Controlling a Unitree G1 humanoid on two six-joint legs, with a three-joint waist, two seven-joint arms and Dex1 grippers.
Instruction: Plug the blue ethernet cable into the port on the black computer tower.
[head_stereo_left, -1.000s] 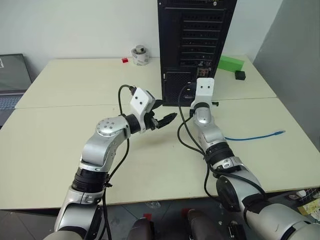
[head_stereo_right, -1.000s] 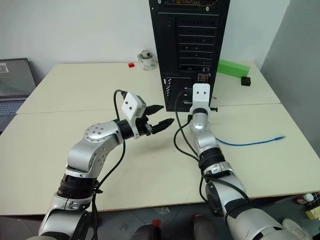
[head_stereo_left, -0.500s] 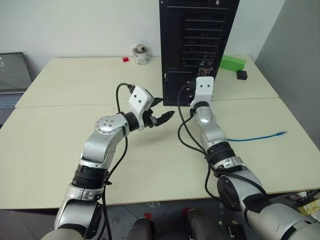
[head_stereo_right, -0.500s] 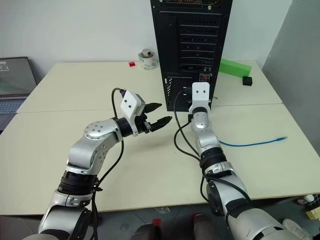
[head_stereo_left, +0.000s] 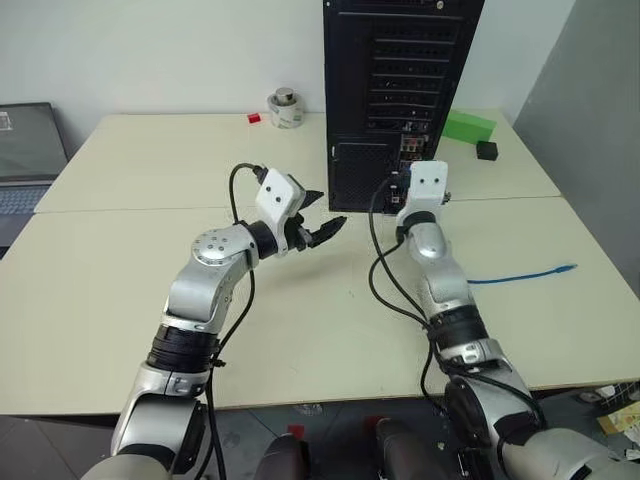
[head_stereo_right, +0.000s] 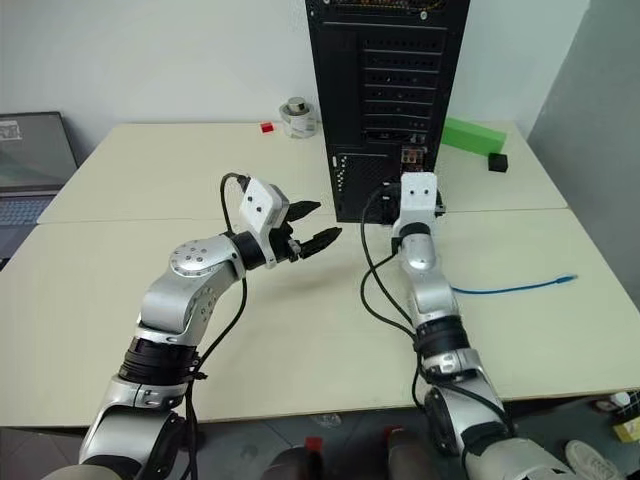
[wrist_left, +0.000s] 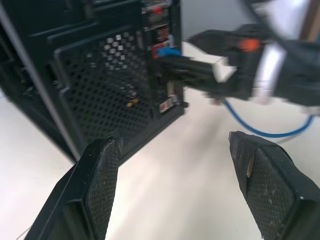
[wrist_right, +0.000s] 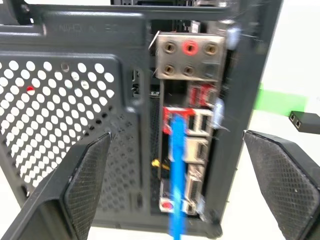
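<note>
Now the blue ethernet cable (wrist_right: 175, 165) sits with its plug in a port of the connector strip on the back of the black computer tower (head_stereo_left: 400, 90), and from there it hangs down and trails over the table (head_stereo_left: 100, 300) toward four o'clock, its free plug lying well off near the table's right edge. Its long axis at the port runs straight out of the tower toward the robot. The right gripper (wrist_right: 175, 200) is the nearer one, at about six o'clock from the port, pointing at it with its fingers spread wide and clear of the cable on both sides. The left gripper (head_stereo_left: 322, 218) hangs at about nine o'clock from the port, fingers apart and empty. Judging by this, the plug looks seated, so drawing straight back along that axis should avoid snagging it.
</note>
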